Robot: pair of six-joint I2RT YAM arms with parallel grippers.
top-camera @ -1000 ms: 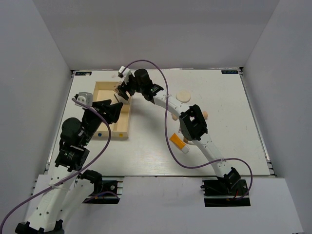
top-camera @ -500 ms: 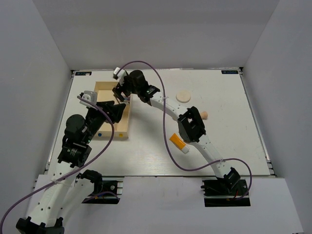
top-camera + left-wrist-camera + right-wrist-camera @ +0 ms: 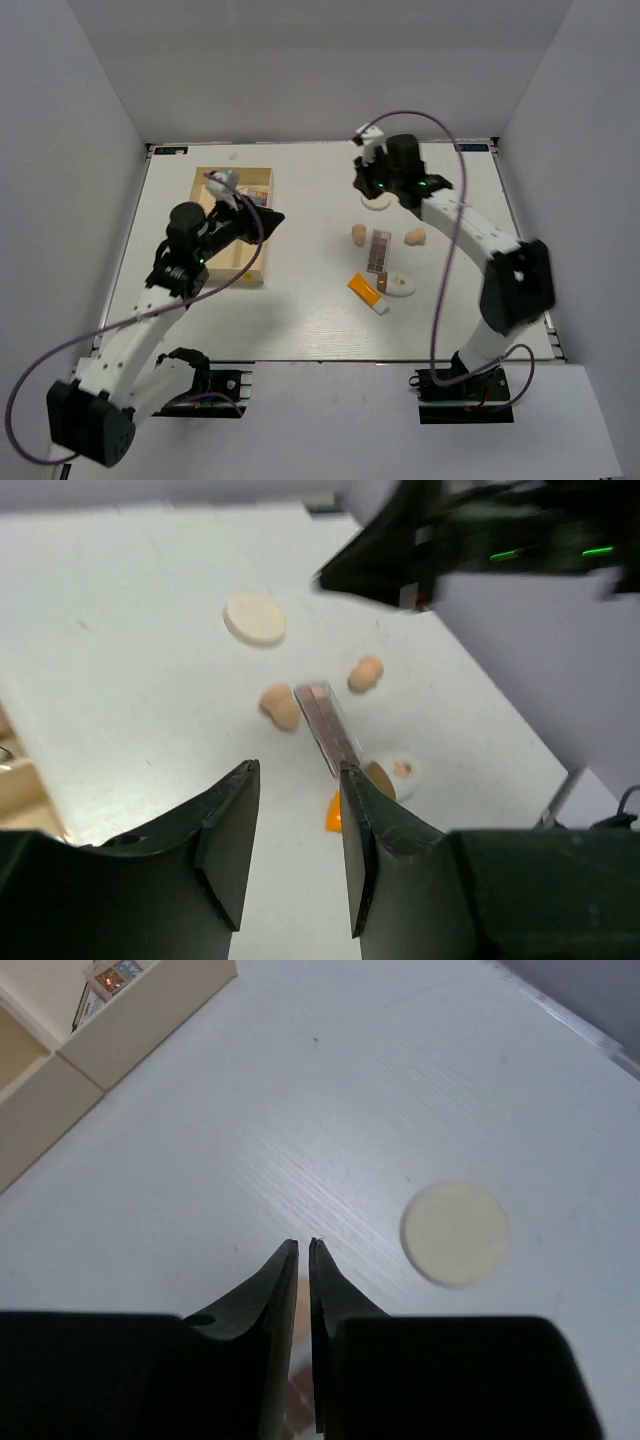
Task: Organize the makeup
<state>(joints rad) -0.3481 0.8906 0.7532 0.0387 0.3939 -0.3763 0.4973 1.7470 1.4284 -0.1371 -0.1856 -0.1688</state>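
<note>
The makeup lies right of centre on the table: a round white disc (image 3: 378, 203), two beige sponges (image 3: 358, 235) (image 3: 415, 236), a flat palette (image 3: 379, 250), a white oval item (image 3: 400, 287) and an orange tube (image 3: 364, 289). My right gripper (image 3: 367, 188) hovers at the disc's left edge, shut and empty; in its wrist view the gripper (image 3: 303, 1243) sits left of the disc (image 3: 455, 1233). My left gripper (image 3: 273, 217) points right from the wooden box (image 3: 245, 278), open and empty. Past the left gripper (image 3: 297, 770) I see the disc (image 3: 255, 618), palette (image 3: 328, 725) and both sponges (image 3: 281, 705).
The pale wooden compartment box stands at the left, with a palette (image 3: 257, 196) in its far right compartment, also seen in the right wrist view (image 3: 110, 978). Grey walls enclose the table on three sides. The right arm (image 3: 480, 540) crosses the top of the left wrist view.
The right arm swung out of the box to the disc and its jaws closed. The left gripper moved right past the box's edge and narrowed. The makeup under the right arm is now uncovered.
</note>
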